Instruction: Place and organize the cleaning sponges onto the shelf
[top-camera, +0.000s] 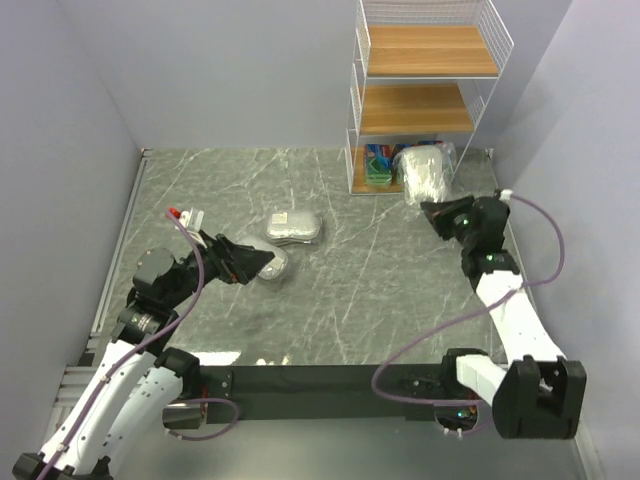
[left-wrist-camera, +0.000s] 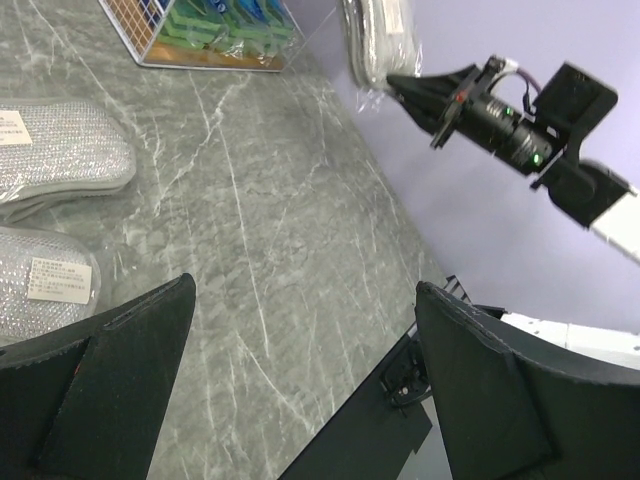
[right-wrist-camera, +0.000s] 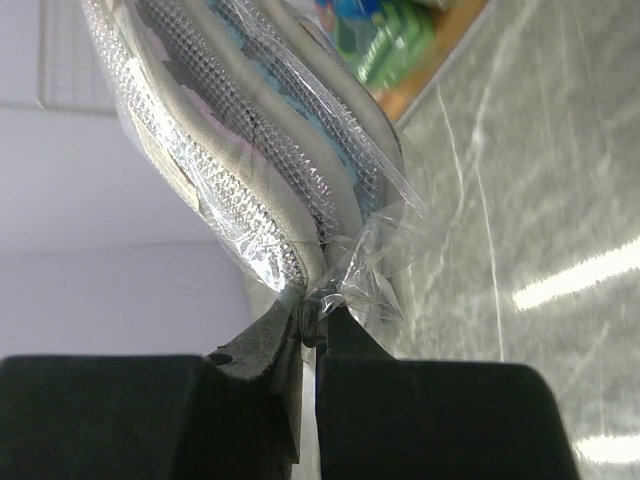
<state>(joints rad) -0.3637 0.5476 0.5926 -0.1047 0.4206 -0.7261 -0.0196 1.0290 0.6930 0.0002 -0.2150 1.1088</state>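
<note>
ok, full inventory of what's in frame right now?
shelf: one, white wire with brown wooden tiers, far right of the table
green packs: stacked, count unclear, green with blue labels, shelf's bottom tier
loose silver packs: two, silvery-grey in clear wrap, on the table left of centre, farther one, nearer one
held silver pack: one, silvery-grey, hanging in front of the bottom tier
table: one, grey marbled
left gripper: black, open, beside the nearer loose pack
right gripper: black, shut on the held pack's wrap
</note>
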